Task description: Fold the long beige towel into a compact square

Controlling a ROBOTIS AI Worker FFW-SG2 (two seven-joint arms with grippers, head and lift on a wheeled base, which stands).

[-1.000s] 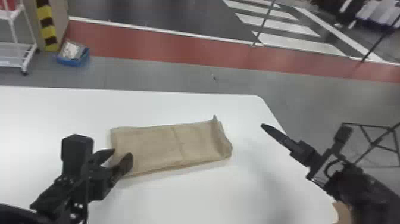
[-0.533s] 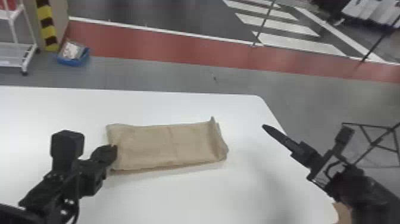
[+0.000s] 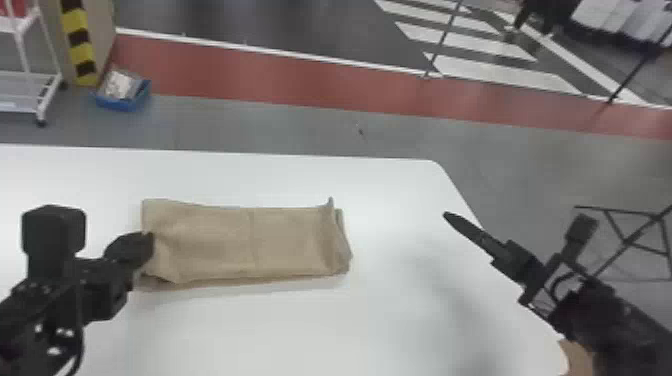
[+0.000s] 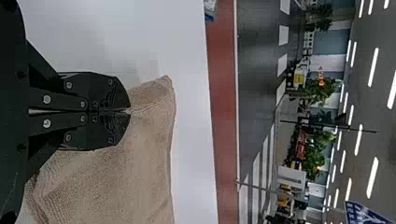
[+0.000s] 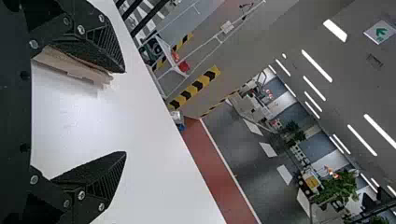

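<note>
- The long beige cloth towel (image 3: pixel 215 242) lies on the smooth white table (image 3: pixel 300 330), with its long sides running roughly along the table's far edge.
- The black left gripper (image 3: pixel 149 241) is at the towel's left end. Its two flat fingers are pressed together and pinch a bit of the cloth, and little wrinkles spread out from there.
- A second ago, those fingers were apart over the left end. Now they are together.
- The whole towel has slid to the left since half a second ago, and the left gripper is a little higher at its left end.
- At the right end, a bit of cloth sticks up like a small wall. It stuck up before, too.
- A thin crease goes across the middle. Under the near left corner, another layer peeks out.
- The black right gripper (image 3: pixel 452 220) is by the table's right edge, well apart from the towel. Its fingers are spread wide with nothing between their tips, and it has hardly moved.
</note>
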